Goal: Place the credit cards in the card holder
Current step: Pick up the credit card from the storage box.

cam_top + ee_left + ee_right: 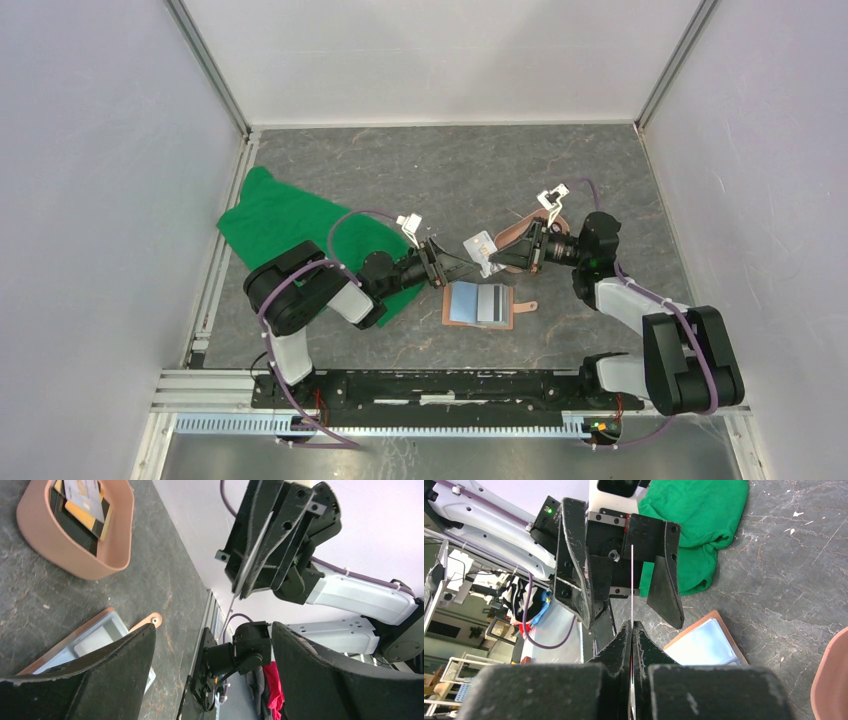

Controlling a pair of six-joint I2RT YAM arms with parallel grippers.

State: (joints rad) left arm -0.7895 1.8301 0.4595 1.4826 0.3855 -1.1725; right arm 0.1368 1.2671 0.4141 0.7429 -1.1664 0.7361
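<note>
Currently the right hand (631, 630) is clamped on one pale credit card (631, 575), holding it edge-on above the table (420, 170). The left hand (466, 268) faces it from nine o'clock, fingers wide apart and gripping nothing, with the card lined up on the gap between them. The card holder (480, 305) lies open on the table at six o'clock from the held card. More cards (82, 500) sit in the pink tray (75, 562) at one o'clock of the holder.

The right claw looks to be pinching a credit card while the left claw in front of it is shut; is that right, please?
Not quite: the left claw is open, not shut, as the left wrist view shows its fingers spread wide. The right claw does pinch a credit card.
</note>
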